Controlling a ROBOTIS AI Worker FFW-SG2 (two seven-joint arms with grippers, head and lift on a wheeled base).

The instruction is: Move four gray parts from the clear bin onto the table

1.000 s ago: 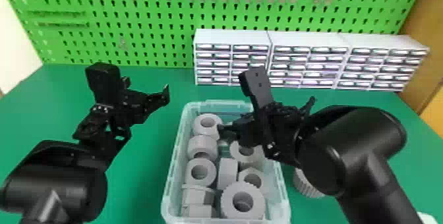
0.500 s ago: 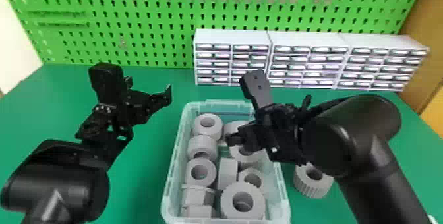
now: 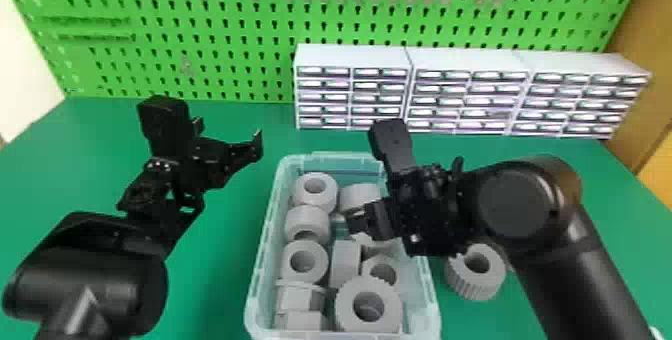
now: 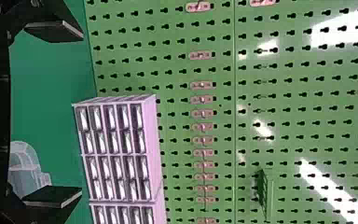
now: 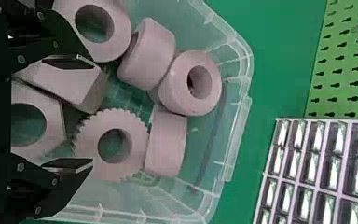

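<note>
No text, label, brand, number or sign can be read in any of the 3 views.

Before me, one table [image 3: 217,289], green, flat-topped. Standing on it, as I list them:
– Clear bin [image 3: 265,244], one, open-topped, upright, at the middle.
– Ribbed gray part [image 3: 470,286], one, round, hole facing up, just beside the bin on my right, not touching it.
– Drawer cabinets [image 3: 470,66], three, white, side by side in a row, beyond the bin toward the far edge.
</note>
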